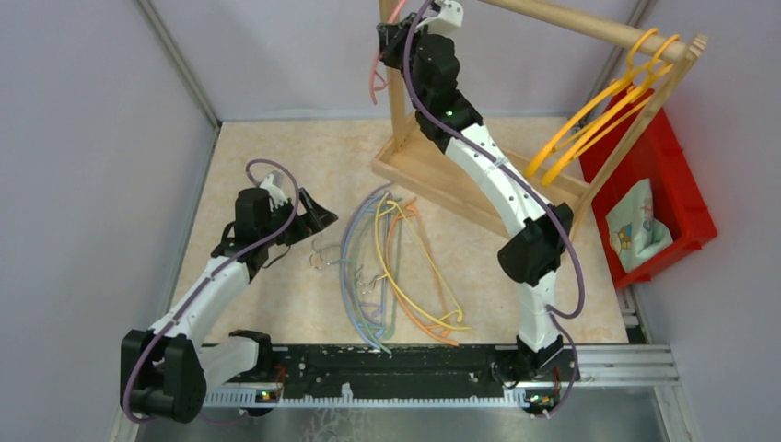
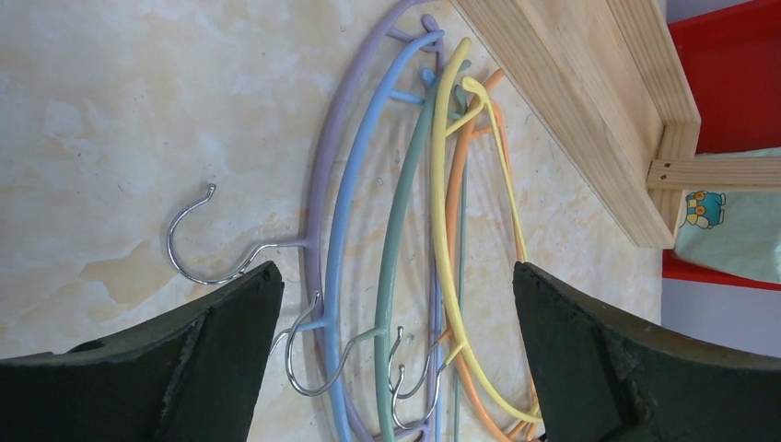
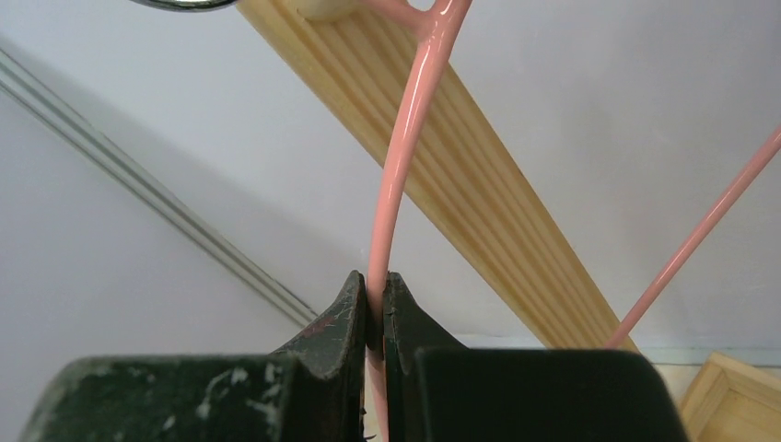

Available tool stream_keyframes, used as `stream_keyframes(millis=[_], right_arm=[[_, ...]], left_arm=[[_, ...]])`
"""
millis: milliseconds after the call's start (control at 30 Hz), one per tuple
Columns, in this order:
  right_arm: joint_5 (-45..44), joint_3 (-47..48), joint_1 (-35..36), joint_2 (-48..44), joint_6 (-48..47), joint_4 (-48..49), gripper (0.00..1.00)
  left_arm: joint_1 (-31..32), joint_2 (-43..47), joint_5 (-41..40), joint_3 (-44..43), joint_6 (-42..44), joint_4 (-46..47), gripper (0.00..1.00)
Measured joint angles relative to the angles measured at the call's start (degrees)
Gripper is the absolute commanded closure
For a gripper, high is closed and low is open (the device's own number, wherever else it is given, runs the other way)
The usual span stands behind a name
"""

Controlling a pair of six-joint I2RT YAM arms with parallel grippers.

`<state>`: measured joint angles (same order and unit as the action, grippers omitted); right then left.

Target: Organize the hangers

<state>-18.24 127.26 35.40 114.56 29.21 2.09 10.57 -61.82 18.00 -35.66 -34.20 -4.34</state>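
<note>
My right gripper (image 3: pixel 376 287) is shut on a pink hanger (image 3: pixel 398 166), held up high against the wooden rack's post (image 1: pixel 396 83); the pink hanger (image 1: pixel 374 81) shows beside the post in the top view. Several yellow and orange hangers (image 1: pixel 589 115) hang on the rack's rod at the right end. A pile of purple, blue, green, yellow and orange hangers (image 1: pixel 391 267) lies on the table. My left gripper (image 1: pixel 318 221) is open, left of the pile. In the left wrist view the pile (image 2: pixel 405 230) lies between its fingers (image 2: pixel 230 322), hooks toward me.
The wooden rack's base (image 1: pixel 442 175) stands behind the pile; its edge (image 2: pixel 589 110) shows in the left wrist view. A red bin (image 1: pixel 677 198) holding a printed cloth (image 1: pixel 638 226) sits at the right. Grey walls enclose the table.
</note>
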Motion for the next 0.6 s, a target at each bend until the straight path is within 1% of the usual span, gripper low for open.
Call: stream_keyframes(millis=[133,300,600], right_arm=[[-0.37,0.48,-0.70,0.39,1.57,0.52,1.00],[-0.31,4.33,-1.16,3.04,3.58,-0.57,1.00],[0.02,4.92,-3.54,3.63,9.53,-5.95,1.00]], left_arm=[[-0.07,-0.31,0.00,0.00,0.00,0.00,0.00],[-0.13,-0.42,0.00,-0.02,0.00,-0.02,0.00],[-0.61,-0.42,0.00,-0.02,0.00,-0.28,0.00]])
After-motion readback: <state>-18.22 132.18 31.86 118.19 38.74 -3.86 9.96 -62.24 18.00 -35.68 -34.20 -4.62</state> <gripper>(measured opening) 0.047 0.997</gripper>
